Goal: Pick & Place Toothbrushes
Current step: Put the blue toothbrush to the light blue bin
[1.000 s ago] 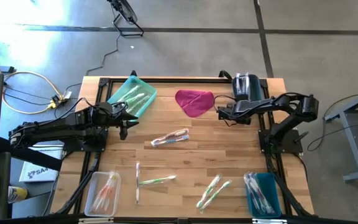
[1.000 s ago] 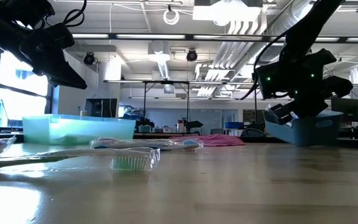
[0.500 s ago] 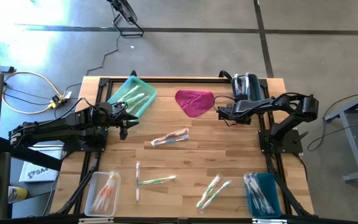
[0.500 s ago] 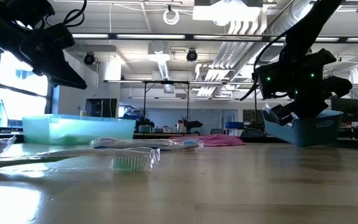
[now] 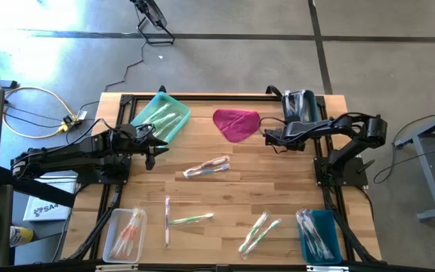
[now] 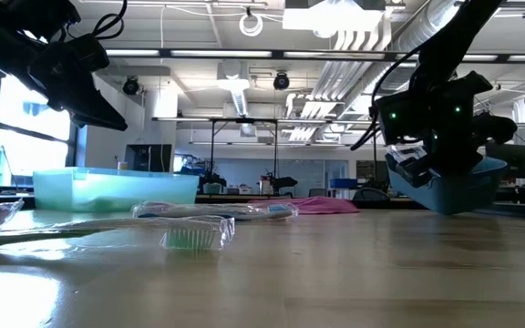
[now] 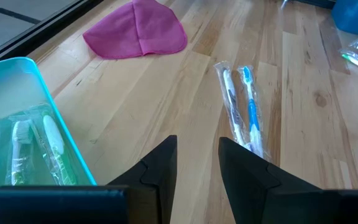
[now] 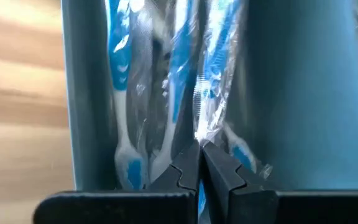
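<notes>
Tipped up since a second ago: deep blue plastic bin (image 6: 454, 187) of clear-wrapped blue toothbrushes (image 8: 120, 93). Right gripper (image 8: 199, 152) inside, fingers pressed shut against wrappers; likely placing, next withdrawing cleanly. Left gripper (image 7: 197, 155) narrowly parted, empty, beside turquoise plastic tray (image 7: 55, 112)

high: straight down over the whole table (image 5: 278, 181) | low: level at tabletop height, facing the room | left wrist: close above the boards, shares the magenta cloth (image 7: 137, 29) with high | right wrist: very near, looking into a blue bin (image 8: 291, 93)
</notes>
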Controlling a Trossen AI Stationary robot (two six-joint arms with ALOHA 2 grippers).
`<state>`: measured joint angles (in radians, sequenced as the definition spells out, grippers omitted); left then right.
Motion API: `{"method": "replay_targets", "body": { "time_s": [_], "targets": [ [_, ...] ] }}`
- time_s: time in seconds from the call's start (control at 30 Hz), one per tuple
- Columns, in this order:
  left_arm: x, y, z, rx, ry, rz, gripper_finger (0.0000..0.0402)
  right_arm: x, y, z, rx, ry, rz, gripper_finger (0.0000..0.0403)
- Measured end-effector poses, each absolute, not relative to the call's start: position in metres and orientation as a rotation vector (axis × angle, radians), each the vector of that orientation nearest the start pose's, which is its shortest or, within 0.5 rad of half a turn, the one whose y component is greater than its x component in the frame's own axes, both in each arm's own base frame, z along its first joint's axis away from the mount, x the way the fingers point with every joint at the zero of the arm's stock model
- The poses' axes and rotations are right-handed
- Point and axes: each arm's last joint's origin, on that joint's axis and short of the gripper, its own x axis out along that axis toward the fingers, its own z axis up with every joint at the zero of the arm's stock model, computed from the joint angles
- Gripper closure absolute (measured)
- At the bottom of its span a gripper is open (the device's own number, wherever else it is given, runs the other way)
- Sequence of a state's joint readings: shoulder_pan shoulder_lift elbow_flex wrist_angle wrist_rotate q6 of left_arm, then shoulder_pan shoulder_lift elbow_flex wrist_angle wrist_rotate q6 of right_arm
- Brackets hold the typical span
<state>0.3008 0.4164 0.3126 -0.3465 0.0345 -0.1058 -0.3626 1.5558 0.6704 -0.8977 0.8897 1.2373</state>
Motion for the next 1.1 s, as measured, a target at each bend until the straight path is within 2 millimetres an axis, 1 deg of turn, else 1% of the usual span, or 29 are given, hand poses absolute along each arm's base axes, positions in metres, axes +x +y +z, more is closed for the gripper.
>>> {"method": "replay_targets", "body": {
  "time_s": [0.07, 0.13, 0.2, 0.4, 0.47, 0.53, 0.6, 0.67, 0.8, 0.97, 1.1],
  "targets": [
    [0.111, 0.033, 0.203, -0.178, 0.431, 0.286, 0.0286, 0.179, -0.092, 0.131, 0.313, 0.974, -1.737, 0.0396],
    [0.111, 0.033, 0.203, -0.178, 0.431, 0.286, 0.0286, 0.18, -0.092, 0.131, 0.316, 0.974, -1.73, 0.0383],
    [0.111, 0.033, 0.202, -0.178, 0.431, 0.286, 0.0286, 0.18, -0.092, 0.131, 0.324, 0.963, -1.728, 0.036],
    [0.111, 0.033, 0.203, -0.178, 0.431, 0.287, 0.0286, 0.181, -0.093, 0.131, 0.305, 0.949, -1.735, 0.027],
    [0.111, 0.033, 0.203, -0.177, 0.431, 0.29, 0.0286, 0.181, -0.093, 0.131, 0.298, 0.945, -1.737, 0.0253],
    [0.111, 0.033, 0.203, -0.177, 0.431, 0.29, 0.0286, 0.181, -0.093, 0.131, 0.296, 0.944, -1.737, 0.0245],
    [0.111, 0.033, 0.202, -0.177, 0.431, 0.29, 0.0286, 0.18, -0.093, 0.132, 0.285, 0.947, -1.738, 0.0247],
    [0.111, 0.033, 0.203, -0.177, 0.431, 0.29, 0.0286, 0.18, -0.093, 0.133, 0.274, 0.956, -1.729, 0.0257],
    [0.111, 0.033, 0.202, -0.178, 0.432, 0.289, 0.0286, 0.179, -0.092, 0.139, 0.271, 0.955, -1.705, 0.0293],
    [0.111, 0.033, 0.203, -0.177, 0.431, 0.289, 0.0286, 0.176, -0.091, 0.154, 0.278, 0.875, -1.69, 0.0348],
    [0.111, 0.033, 0.202, -0.178, 0.431, 0.289, 0.0286, 0.173, -0.09, 0.169, 0.291, 0.858, -1.619, 0.0376]
  ]
}}
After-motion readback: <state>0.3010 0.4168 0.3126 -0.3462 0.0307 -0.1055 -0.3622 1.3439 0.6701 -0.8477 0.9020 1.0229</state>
